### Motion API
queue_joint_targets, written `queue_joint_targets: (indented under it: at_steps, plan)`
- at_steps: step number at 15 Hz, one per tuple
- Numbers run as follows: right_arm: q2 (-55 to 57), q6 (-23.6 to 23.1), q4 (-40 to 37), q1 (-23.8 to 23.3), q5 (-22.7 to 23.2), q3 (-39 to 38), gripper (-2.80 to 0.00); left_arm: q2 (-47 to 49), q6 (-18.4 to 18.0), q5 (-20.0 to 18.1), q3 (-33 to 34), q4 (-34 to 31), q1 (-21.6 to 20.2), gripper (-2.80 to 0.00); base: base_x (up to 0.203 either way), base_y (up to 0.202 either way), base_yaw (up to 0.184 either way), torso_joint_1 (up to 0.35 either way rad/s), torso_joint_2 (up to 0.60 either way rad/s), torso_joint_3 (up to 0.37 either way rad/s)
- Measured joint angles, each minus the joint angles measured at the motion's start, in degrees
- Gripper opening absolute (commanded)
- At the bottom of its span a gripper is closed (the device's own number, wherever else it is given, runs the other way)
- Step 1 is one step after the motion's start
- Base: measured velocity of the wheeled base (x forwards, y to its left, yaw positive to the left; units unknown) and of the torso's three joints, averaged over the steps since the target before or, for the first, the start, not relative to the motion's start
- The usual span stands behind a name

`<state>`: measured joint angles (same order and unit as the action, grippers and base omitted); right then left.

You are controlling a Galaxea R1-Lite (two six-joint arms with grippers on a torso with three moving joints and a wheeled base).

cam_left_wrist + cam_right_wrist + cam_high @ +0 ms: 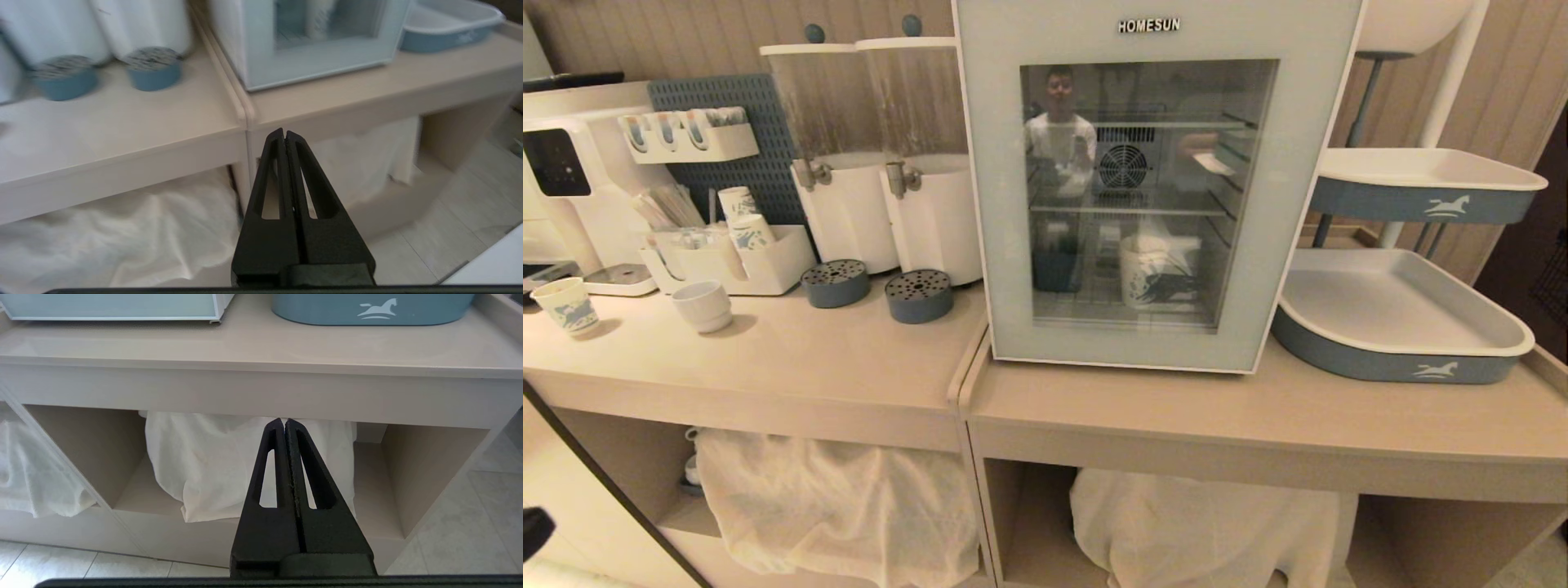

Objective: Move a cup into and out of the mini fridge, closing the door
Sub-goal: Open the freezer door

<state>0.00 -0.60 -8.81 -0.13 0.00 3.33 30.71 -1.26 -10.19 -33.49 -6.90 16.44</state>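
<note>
The black left gripper (pixel 284 136), its two tapered fingers pressed together on nothing, hangs in front of the pale wooden counter (pixel 122 122), below its front edge and near the seam between the two counter sections. The black right gripper (pixel 284 424) is likewise closed and empty, low before the open shelf below the counter, where a crumpled white cloth (pixel 212 465) lies. On the counter stands the white boxy mini fridge (pixel 1147 24) lettered HOMESUN, its white-framed glass door (pixel 1005 204) closed. Behind the glass, on the fridge's lower wire shelf, sits the tall white paper cup with a blue printed pattern (pixel 1147 273). Just right of the fridge rests a blue-and-white tray (pixel 1396 359); left of it stand two round blue drip cups (pixel 919 296).
</note>
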Motion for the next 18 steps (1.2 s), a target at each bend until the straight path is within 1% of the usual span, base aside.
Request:
queue_joint_targets:
  at_steps: [2, 3, 4, 5, 6, 7, 8, 9, 10, 11, 12, 13, 14, 15, 16, 17, 18]
  plan:
    - [0.00, 0.00, -0.03, 0.02, 0.00, 0.00, -2.80, 6.28, 0.06, -0.09, -2.60, 2.17, 0.86, -2.80, 0.000, 0.000, 0.000, 0.000, 0.00, 0.000]
    - [0.00, 0.00, -0.01, 0.06, 0.00, 0.00, -2.80, 9.10, 0.05, -0.09, -3.66, 3.79, 0.63, -2.80, 0.000, 0.000, 0.000, 0.000, 0.00, 0.000]
    - [0.00, 0.02, 0.00, 0.06, 0.00, 0.00, -2.80, 11.87, 0.02, -0.27, -4.68, 5.53, -0.50, -2.80, 0.000, 0.000, 0.000, 0.000, 0.00, 0.000]
    - [0.00, 0.00, 0.00, 0.03, 0.00, 0.00, -2.80, 14.84, -0.12, -0.84, -5.66, 7.18, -3.10, -2.80, 0.000, 0.000, 0.000, 0.000, 0.00, 0.000]
    - [0.00, 0.02, 0.00, 0.02, 0.00, 0.00, -2.80, 18.23, -0.73, -3.24, -6.74, 9.08, -7.73, -2.80, 0.000, 0.000, 0.000, 0.000, 0.00, 0.000]
    - [0.00, 0.01, -0.02, 0.02, 0.00, 0.00, -2.80, 21.07, -1.43, -6.79, -7.81, 10.41, -12.34, -2.80, 0.000, 0.000, 0.000, 0.000, 0.00, 0.000]
    - [0.00, 0.00, 0.00, 0.06, 0.00, 0.00, -2.80, 24.27, -2.40, -12.72, -9.15, 11.41, -17.80, -2.80, 0.000, 0.000, 0.000, 0.000, 0.00, 0.000]
    - [0.00, 0.00, -0.02, 0.06, 0.00, 0.00, -2.80, 27.70, -3.61, -20.06, -10.65, 12.25, -22.78, -2.80, 0.000, 0.000, 0.000, 0.000, 0.00, 0.000]
    - [0.00, 0.00, -0.02, 0.06, 0.00, 0.00, -2.80, 31.10, -5.19, -26.91, -12.00, 12.91, -26.12, -2.80, 0.000, 0.000, 0.000, 0.000, 0.00, 0.000]
    - [0.00, -0.01, -0.02, 0.06, 0.00, 0.00, -2.80, 34.54, -7.24, -33.25, -13.41, 13.56, -28.18, -2.80, 0.000, 0.000, 0.000, 0.000, 0.00, 0.000]
    - [0.00, 0.00, -0.05, 0.04, 0.00, 0.00, -2.80, 38.01, -9.46, -38.89, -14.97, 14.01, -29.20, -2.80, 0.000, 0.000, 0.000, 0.000, 0.00, 0.000]
    - [0.00, 0.00, -0.02, 0.04, 0.00, 0.00, -2.80, 41.25, -11.21, -43.41, -16.57, 14.29, -29.33, -2.80, 0.000, 0.000, 0.000, 0.000, 0.00, 0.000]
    - [0.00, 0.00, -0.02, 0.04, 0.00, 0.00, -2.80, 44.44, -12.26, -46.62, -18.19, 14.40, -29.01, -2.80, 0.000, 0.000, 0.000, 0.000, 0.00, 0.000]
    - [0.00, 0.00, -0.02, 0.04, 0.00, 0.00, -2.80, 47.84, -12.87, -48.69, -20.13, 14.50, -28.14, -2.80, 0.000, 0.000, 0.000, 0.000, 0.00, 0.000]
    - [0.00, 0.00, -0.02, 0.04, 0.00, 0.00, -2.80, 50.90, -13.16, -49.37, -21.85, 14.63, -26.87, -2.80, 0.000, 0.000, 0.000, 0.000, 0.00, 0.000]
    - [0.00, 0.00, -0.05, 0.04, 0.00, 0.00, -2.80, 53.87, -13.43, -49.70, -23.57, 14.94, -25.38, 0.00, 0.000, 0.000, 0.000, 0.000, 0.00, 0.000]
    - [0.00, 0.00, -0.02, 0.02, 0.00, 0.00, -2.80, 57.33, -13.70, -49.90, -25.68, 15.90, -23.56, 0.00, 0.000, 0.000, 0.000, 0.000, 0.00, 0.000]
